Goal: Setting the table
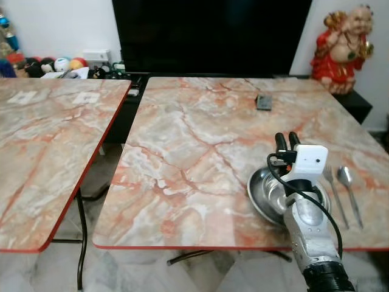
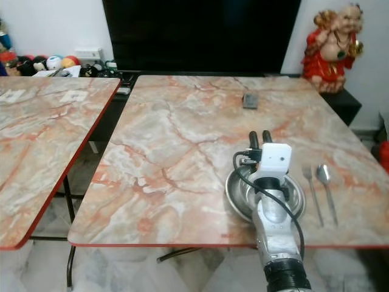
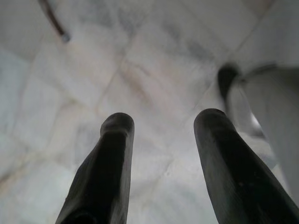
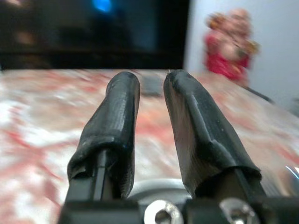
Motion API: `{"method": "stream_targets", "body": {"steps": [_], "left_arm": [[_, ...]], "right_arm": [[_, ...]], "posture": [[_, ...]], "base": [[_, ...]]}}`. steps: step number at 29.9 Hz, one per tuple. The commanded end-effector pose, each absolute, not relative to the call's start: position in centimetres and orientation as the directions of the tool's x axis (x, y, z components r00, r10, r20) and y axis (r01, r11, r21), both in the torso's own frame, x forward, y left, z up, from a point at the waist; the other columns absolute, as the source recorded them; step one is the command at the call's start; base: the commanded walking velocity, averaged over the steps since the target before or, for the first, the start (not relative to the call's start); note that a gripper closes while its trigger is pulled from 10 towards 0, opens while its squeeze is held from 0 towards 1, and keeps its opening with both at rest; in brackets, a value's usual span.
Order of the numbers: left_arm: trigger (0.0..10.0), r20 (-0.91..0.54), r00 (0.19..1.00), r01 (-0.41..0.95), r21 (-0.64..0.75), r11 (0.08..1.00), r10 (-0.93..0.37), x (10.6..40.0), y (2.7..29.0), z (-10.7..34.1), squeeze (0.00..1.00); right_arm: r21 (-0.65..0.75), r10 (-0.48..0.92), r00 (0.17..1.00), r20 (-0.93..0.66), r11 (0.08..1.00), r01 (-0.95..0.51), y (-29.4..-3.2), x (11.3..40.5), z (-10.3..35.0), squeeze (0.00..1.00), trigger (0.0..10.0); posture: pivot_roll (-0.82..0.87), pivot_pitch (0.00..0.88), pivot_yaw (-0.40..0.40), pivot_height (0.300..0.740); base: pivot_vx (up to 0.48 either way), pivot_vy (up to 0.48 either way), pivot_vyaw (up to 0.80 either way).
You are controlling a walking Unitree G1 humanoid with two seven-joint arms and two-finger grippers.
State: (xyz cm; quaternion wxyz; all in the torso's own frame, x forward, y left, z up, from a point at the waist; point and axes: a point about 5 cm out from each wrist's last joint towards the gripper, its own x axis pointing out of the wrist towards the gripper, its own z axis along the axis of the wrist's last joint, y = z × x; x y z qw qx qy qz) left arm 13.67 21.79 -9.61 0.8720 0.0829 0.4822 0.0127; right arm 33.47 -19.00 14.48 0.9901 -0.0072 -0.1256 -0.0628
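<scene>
right tool (image 2: 260, 137) above steel bowl (image 2: 237, 193), fork (image 2: 312, 190) and spoon (image 2: 326, 185) beside

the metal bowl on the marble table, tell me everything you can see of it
The metal bowl is round, shallow and silvery with a shiny rim, and looks like steel. It sits upright near the front edge of the marble table. The right gripper and its arm reach over it, hiding much of its inside. A fork and spoon lie just to its right, apart from it.
</scene>
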Motion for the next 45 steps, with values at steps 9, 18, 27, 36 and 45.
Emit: {"method": "stream_targets", "body": {"steps": [9,18,27,36,45], "left_arm": [[10.0,-0.849,0.518,0.048,0.151,0.987,0.104,12.5,20.9,-10.1,0.00],[10.0,-0.849,0.519,0.052,0.149,0.987,0.101,12.4,20.5,-10.2,0.00],[10.0,-0.848,0.521,0.054,0.149,0.987,0.099,12.5,20.3,-10.2,0.00],[10.0,-0.849,0.518,0.053,0.152,0.987,0.103,12.2,20.5,-10.3,0.00],[10.0,-0.851,0.513,0.049,0.158,0.986,0.110,11.7,21.3,-10.3,0.00]], "right_arm": [[0.016,-0.100,0.955,0.278,0.995,0.099,-18.0,33.8,15.5,0.00,10.0],[0.010,-0.091,0.956,0.278,0.996,0.092,-17.7,33.7,15.5,0.00,10.0],[0.042,-0.095,0.958,0.271,0.995,0.087,-17.3,33.7,15.4,0.00,10.0],[0.041,-0.085,0.959,0.271,0.996,0.077,-16.9,33.6,15.5,0.00,10.0],[0.026,-0.073,0.959,0.274,0.997,0.068,-16.7,33.5,15.5,0.00,10.0]], "posture": [[0.00,0.070,-0.036,0.740],[0.01,0.080,-0.035,0.740],[0.01,0.086,-0.033,0.740],[0.01,0.096,-0.032,0.740],[0.01,0.103,-0.032,0.740]], "base": [[0.000,0.480,0.00],[0.000,0.480,0.36],[0.000,0.480,0.00],[0.000,0.480,0.00],[0.000,0.480,0.20]]}}
